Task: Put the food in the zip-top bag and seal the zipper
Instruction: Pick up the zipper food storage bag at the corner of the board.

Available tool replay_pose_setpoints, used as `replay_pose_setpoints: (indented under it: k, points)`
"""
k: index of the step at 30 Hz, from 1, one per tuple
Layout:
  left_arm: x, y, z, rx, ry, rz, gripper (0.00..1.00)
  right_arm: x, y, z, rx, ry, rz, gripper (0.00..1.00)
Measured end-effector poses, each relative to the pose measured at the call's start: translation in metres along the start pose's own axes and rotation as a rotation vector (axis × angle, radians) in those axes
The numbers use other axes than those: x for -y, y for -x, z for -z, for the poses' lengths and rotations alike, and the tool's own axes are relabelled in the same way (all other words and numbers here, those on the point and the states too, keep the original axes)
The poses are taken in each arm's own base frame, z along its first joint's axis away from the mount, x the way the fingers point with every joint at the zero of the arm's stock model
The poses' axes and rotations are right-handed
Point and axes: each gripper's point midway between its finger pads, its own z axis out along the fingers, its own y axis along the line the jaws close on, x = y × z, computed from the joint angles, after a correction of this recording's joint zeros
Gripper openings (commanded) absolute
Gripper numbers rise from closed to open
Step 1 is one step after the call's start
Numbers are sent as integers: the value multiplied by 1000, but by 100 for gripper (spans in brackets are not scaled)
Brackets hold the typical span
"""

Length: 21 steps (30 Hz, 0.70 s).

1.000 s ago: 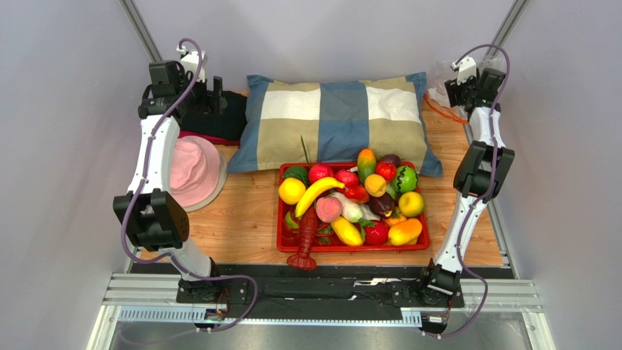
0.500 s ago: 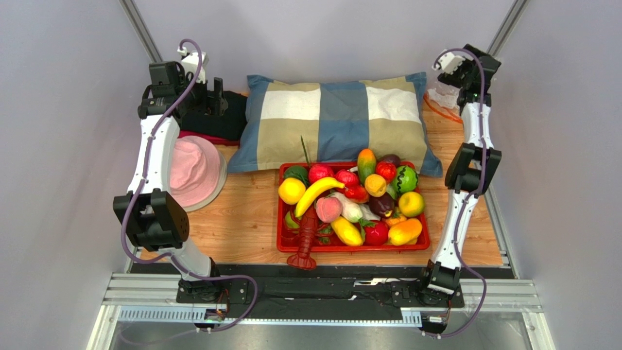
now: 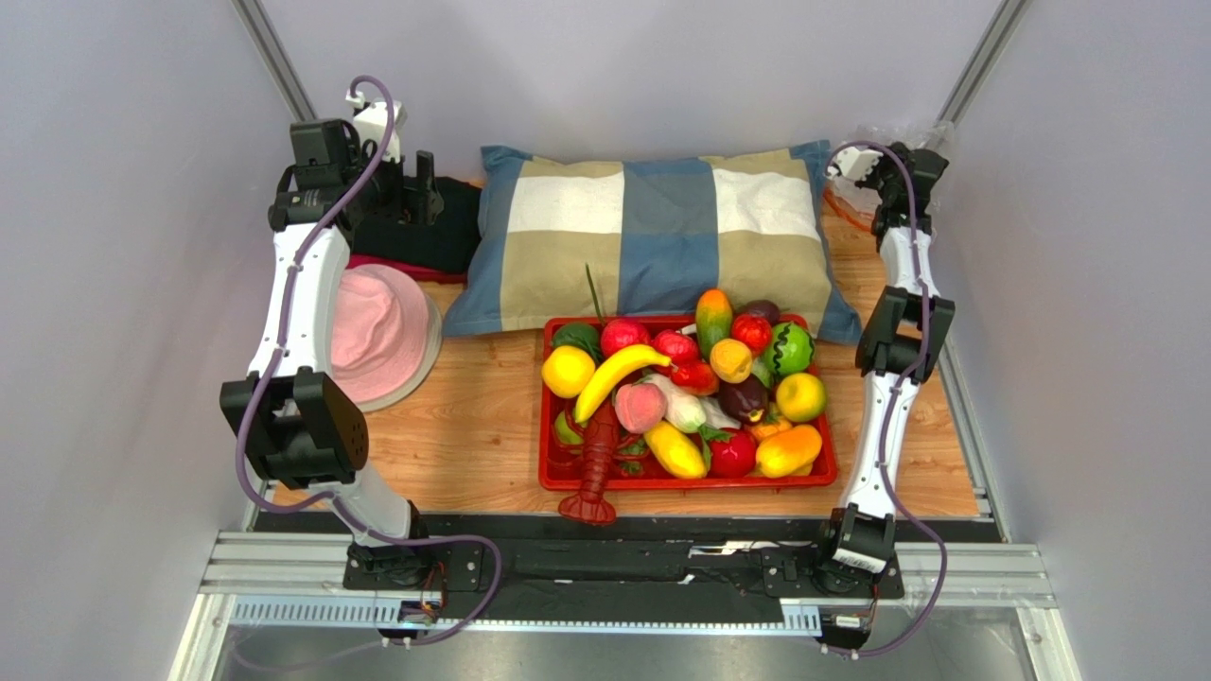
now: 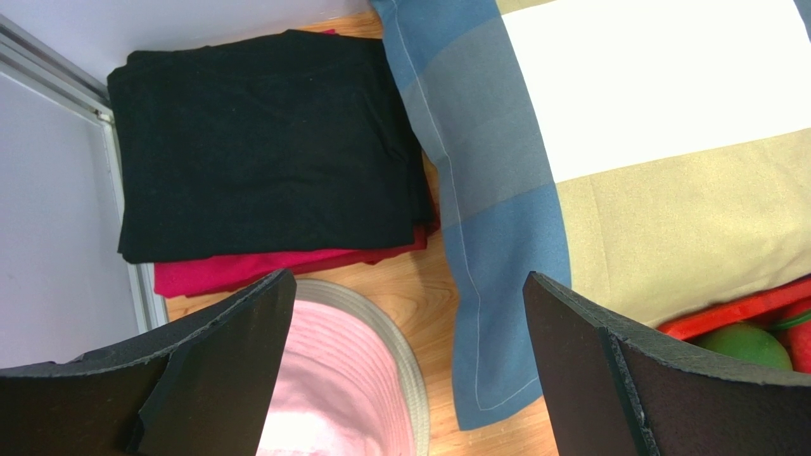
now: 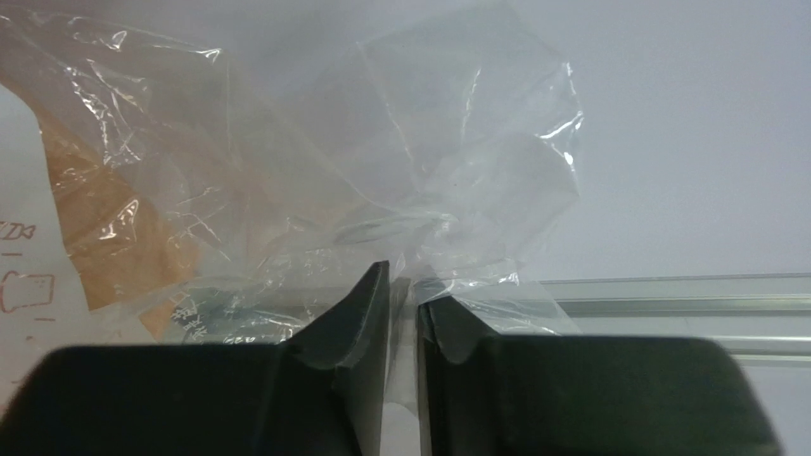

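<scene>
Clear crinkled film: the zip-top bag (image 5: pixel 447 161) lies at the far right corner of the surface (image 3: pixel 469 412), beside the pillow (image 3: pixel 668 234). Right tool (image 5: pixel 400 285) is narrowed to a slit, a fold of film pinched between its tips (presumably to drag the bag nearer). Food (image 3: pixel 619 376) is heaped in the red tray (image 3: pixel 682 485), none bagged. Left tool (image 4: pixel 407 280) gapes wide, holding nothing, over the folded black cloth.

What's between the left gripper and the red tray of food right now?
The checked pillow's left end lies between the left gripper and the red tray; the top view and left wrist view both show it.
</scene>
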Motion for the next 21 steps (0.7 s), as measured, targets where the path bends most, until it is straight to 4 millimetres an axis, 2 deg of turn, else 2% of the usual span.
replay_pose_setpoints:
  k: [1,7,10,12,14,16,18,19,21]
  points:
    - [0,0,0,0,0,-1,99,3,-1,0,-1,-10,1,0]
    - [0,0,0,1,-4,-11,99,5,-2,6,-9,-23,-27,0]
    - [2,1,0,4,-15,-11,99,7,2,20,-28,14,-118,0]
    - [5,2,1,9,-28,-13,99,22,14,38,-34,42,-206,0]
    - [9,5,5,24,-42,-17,99,53,33,60,-27,38,-287,0]
    - [15,6,12,40,-59,-21,99,108,61,93,5,-1,-370,0]
    - [22,7,21,64,-76,-26,99,177,94,132,65,-78,-443,0]
    - [25,9,26,77,-84,-30,99,203,109,150,94,-107,-476,0]
    - [34,13,37,111,-108,-32,99,262,145,198,177,-172,-550,0]
